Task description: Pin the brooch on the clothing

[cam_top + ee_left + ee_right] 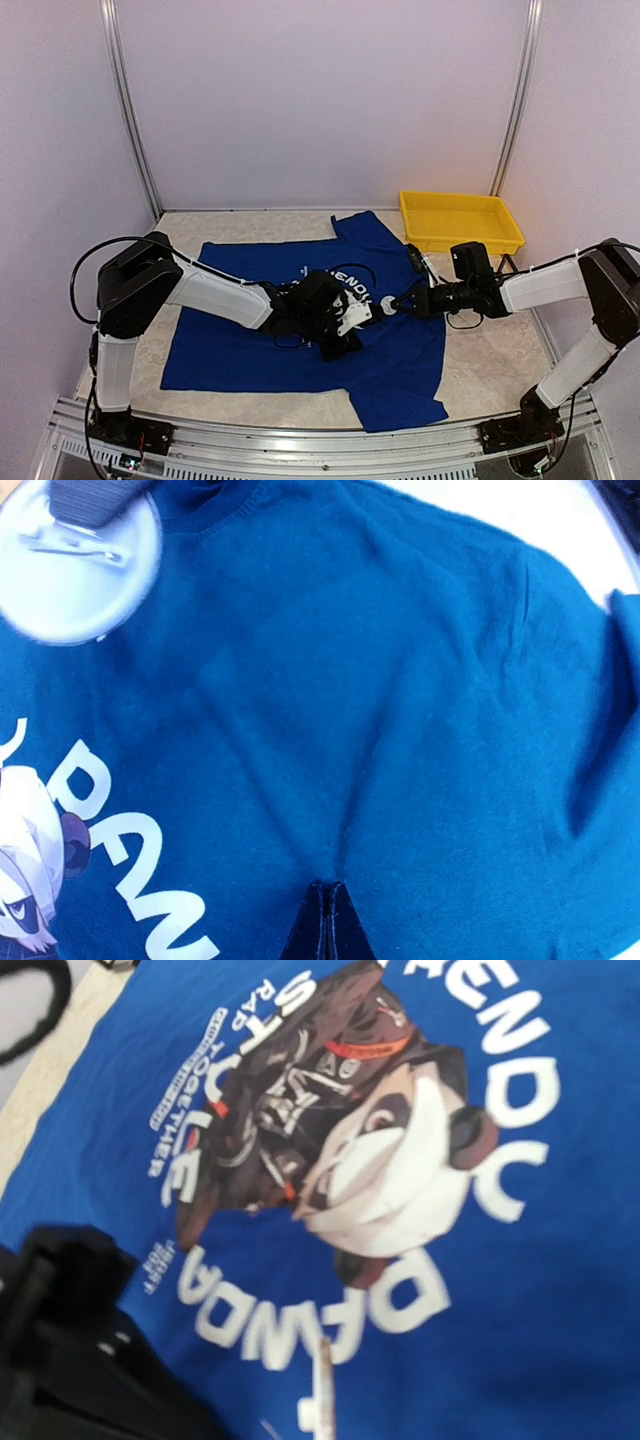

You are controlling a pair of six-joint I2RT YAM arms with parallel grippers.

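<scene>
Royal-blue cloth fills the middle of the bench [490,370]: the T-shirt [225,350] is laid out flat, print side up, and both tools are brought together over its chest. A small ridge of fabric is pinched between the pressed-together fingertips of the left tool [325,925], and creases are seen fanning away from that pinch in the left wrist view. The brooch [75,565], a round pale disc, is gripped at its edge by the right tool [395,305], whose jaws are closed on it. Its back and pin bar are turned toward the left tool, and it sits ahead of that tool's tips and off to their left, apparently held off the cloth. In the right wrist view the disc is seen edge-on just ahead of the tool, over the white lettering [300,1310] beside the panda picture [370,1160].

The pickup of the brooch and the gathering of a fold are judged to be done. No pin is seen passed through the fabric, and whether the pin is unclasped cannot be told. Left to do, by this reading: the pin is to be brought to the raised fold, threaded through it and clasped, and both tools are then to be released.
</scene>
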